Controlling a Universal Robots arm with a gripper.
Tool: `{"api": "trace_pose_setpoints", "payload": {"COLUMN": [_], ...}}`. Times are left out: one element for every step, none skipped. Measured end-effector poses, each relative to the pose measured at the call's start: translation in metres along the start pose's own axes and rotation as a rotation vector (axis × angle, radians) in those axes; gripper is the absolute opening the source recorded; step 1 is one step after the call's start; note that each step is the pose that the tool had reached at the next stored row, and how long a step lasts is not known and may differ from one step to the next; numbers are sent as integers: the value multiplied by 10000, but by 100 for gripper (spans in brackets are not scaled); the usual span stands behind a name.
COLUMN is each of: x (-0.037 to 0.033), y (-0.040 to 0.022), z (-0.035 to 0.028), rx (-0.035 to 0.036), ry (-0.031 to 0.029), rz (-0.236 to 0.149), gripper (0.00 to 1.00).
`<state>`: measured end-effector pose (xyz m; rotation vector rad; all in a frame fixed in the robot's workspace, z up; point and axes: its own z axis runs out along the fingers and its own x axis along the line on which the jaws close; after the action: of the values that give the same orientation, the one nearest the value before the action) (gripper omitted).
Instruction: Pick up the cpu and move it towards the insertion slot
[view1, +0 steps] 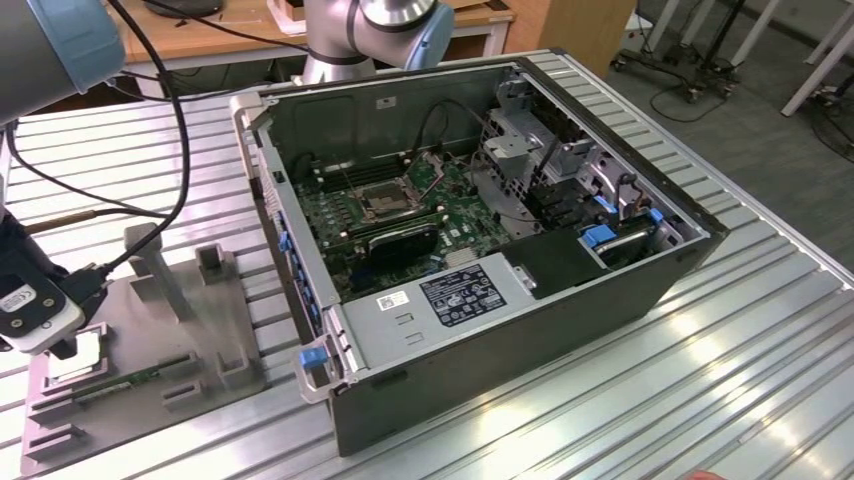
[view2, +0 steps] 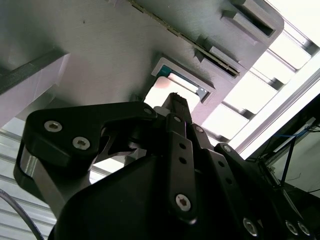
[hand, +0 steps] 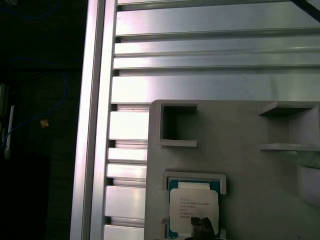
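Observation:
The cpu (view1: 91, 351), a pale silver square chip, lies flat in a square recess of the grey plastic tray (view1: 134, 330) at the exterior view's left. My gripper (view1: 56, 345) hangs right over the tray, its tip at the chip's edge. In both wrist views the dark tip of the gripper (view2: 177, 101) (hand: 202, 225) stands just above the cpu (view2: 176, 82) (hand: 192, 204), which still rests in its recess. The insertion slot (view1: 386, 201), a shiny metal frame with a dark centre, sits on the green board inside the open computer case, well away from the gripper.
The open computer case (view1: 561, 300) stands in the middle of the slatted metal table (view1: 721, 400). On the tray rise grey posts (view1: 150, 262) and a narrow green circuit strip (view1: 127, 383) lies along it. Cables (view1: 120, 215) trail from the arm.

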<state>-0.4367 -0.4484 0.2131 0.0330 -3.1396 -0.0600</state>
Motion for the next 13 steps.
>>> {"api": "trace_pose_setpoints", "payload": {"x": [0, 0, 0, 0, 0, 0, 0, 0, 0, 0, 0, 0, 0], "y": [0, 0, 0, 0, 0, 0, 0, 0, 0, 0, 0, 0, 0], "z": [0, 0, 0, 0, 0, 1, 0, 0, 0, 1, 1, 1, 1], "rx": [0, 0, 0, 0, 0, 0, 0, 0, 0, 0, 0, 1, 1], "ry": [0, 0, 0, 0, 0, -1, 0, 0, 0, 0, 0, 0, 1], "rz": [0, 0, 0, 0, 0, 0, 0, 0, 0, 0, 0, 0, 0], "gripper": [11, 11, 11, 17, 24, 24, 29, 35, 35, 41, 47, 47, 53]}}
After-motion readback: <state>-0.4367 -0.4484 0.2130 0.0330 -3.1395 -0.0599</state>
